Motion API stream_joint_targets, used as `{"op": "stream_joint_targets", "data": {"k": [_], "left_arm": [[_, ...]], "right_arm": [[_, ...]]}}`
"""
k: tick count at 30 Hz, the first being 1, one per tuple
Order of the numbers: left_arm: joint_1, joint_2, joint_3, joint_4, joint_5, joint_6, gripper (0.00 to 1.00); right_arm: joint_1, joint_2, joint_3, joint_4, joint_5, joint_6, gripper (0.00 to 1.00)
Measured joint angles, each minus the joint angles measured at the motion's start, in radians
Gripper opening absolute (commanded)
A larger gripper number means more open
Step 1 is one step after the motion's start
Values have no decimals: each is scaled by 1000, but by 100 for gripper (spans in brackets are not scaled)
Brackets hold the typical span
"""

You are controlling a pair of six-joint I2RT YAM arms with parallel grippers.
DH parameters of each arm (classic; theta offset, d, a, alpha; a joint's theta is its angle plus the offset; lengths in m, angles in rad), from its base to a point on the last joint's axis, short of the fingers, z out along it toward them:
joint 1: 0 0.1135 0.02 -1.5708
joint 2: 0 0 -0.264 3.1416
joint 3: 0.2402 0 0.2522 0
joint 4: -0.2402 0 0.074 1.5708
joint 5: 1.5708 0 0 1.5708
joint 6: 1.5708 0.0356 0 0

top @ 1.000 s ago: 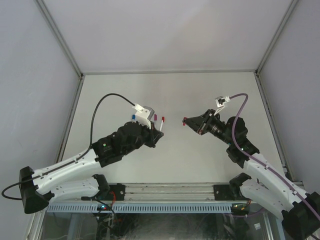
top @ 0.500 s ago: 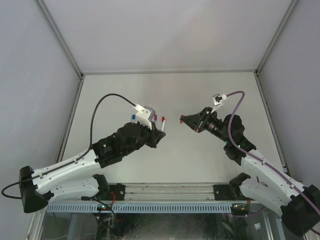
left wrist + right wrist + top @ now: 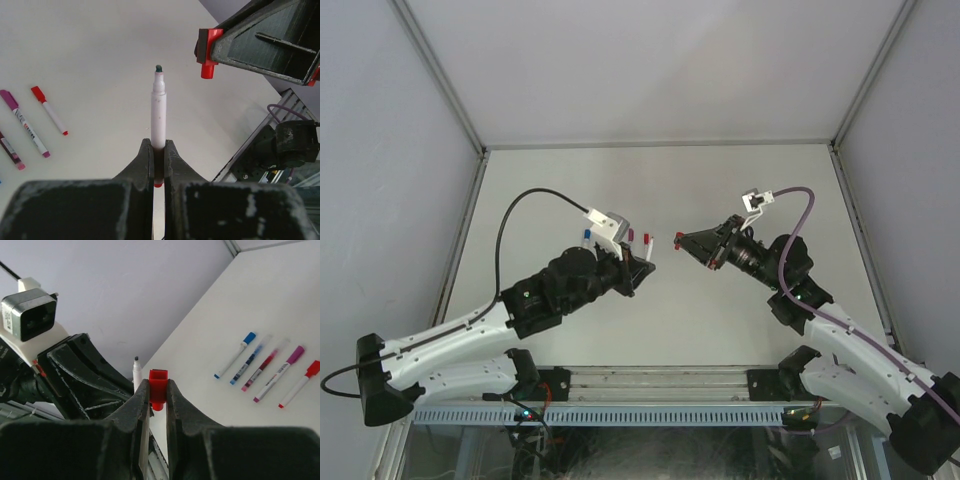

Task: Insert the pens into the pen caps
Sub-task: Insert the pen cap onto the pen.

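top view / arms: the left gripper (image 3: 644, 265) and right gripper (image 3: 682, 241) are held raised over the table (image 3: 720, 190), tips turned toward each other, near but apart, so that two parts can be brought onto one line.
top view / right load: a red speck, the red cap (image 3: 677, 238), is seen at the right tips. what the left carries is too small to be told here.
left wrist view / jaws: the left jaws are pressed narrow on the held pen (image 3: 158, 112). it is gripped low, near its red end, so the barrel and bare dark tip are left free ahead.
left wrist view / cap: the red cap is seen above and right of the pen tip, not touching it.
left wrist view / spares: lying pens (image 3: 49, 110) are seen flat on the table at left, well apart from the held one.
right wrist view / jaws: the right jaws are closed narrow across the red cap's sides, one end left proud of the tips, likely so it can be entered.
right wrist view / tip: the pen tip is seen just beside the cap, to its left.
right wrist view / spares: five pens are laid side by side at right.
step judged: lining up, not yet inserted.
risk judged: a pen gripped so far back may tilt when pushed.
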Motion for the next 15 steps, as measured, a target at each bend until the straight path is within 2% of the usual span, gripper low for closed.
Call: {"op": "stream_joint_targets", "data": {"k": [8, 15], "left_arm": [[-16, -26, -50, 67, 54, 15, 0], [-31, -41, -65, 116, 115, 43, 0]], "right_arm": [[18, -30, 0, 55, -13, -11, 0], [27, -30, 0, 149, -43, 47, 0]]}}
